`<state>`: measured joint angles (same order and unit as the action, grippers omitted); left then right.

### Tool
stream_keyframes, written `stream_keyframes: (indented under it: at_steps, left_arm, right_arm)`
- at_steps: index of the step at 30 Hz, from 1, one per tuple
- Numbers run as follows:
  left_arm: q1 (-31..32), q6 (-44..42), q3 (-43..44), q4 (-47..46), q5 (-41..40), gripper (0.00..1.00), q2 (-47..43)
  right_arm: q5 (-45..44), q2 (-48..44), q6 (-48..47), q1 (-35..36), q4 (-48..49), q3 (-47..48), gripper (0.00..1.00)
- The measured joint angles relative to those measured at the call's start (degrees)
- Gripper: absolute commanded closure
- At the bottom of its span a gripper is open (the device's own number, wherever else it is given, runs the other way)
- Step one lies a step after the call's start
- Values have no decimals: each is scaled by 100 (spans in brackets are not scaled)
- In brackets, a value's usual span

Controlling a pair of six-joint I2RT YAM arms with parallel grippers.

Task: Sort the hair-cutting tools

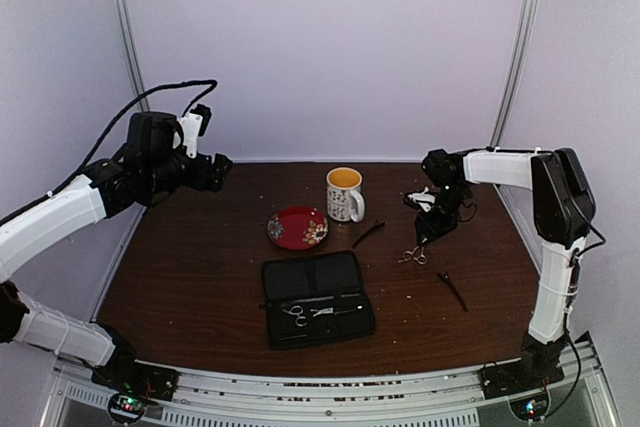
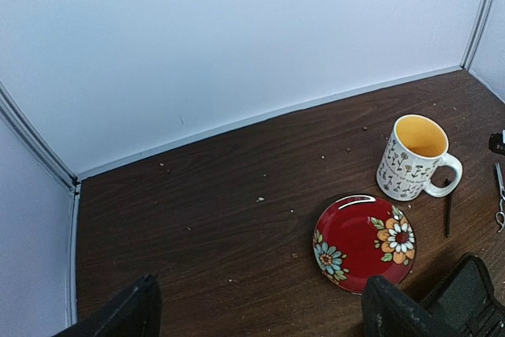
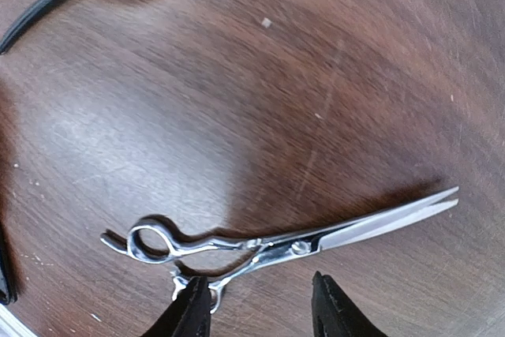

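One pair of silver scissors (image 3: 292,244) lies flat on the table (image 3: 260,100), blades pointing toward the back. My right gripper (image 3: 260,307) hovers just over its handle end, jaws apart and empty, the left finger (image 3: 192,309) overlapping one ring. In the top view this pair (image 1: 412,255) sits below the right gripper (image 1: 430,232). A second pair of scissors (image 1: 300,312) lies inside the open black case (image 1: 317,287). One black clip (image 1: 368,235) lies by the mug, another (image 1: 452,290) toward the front right. My left gripper (image 1: 215,169) is raised at the back left, wide open and empty.
A red flowered saucer (image 1: 297,228) and a white mug (image 1: 344,194) with a yellow inside stand mid-table behind the case. The left wrist view shows the saucer (image 2: 363,242), the mug (image 2: 414,155) and a black clip (image 2: 448,211). White walls enclose the table.
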<state>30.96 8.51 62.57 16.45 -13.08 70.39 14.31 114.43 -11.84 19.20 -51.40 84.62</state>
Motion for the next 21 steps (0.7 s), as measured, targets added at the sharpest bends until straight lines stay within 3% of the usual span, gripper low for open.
stream_keyframes:
  at_steps: [14, 21]
  left_arm:
    - [0, -2, 0, 17, 24, 10, 118]
    - [0, -2, 0, 31, 24, 9, 120]
  right_arm:
    - [-63, 531, 308, -70, -568, 780, 43]
    - [133, 656, 249, -26, -820, 925, 49]
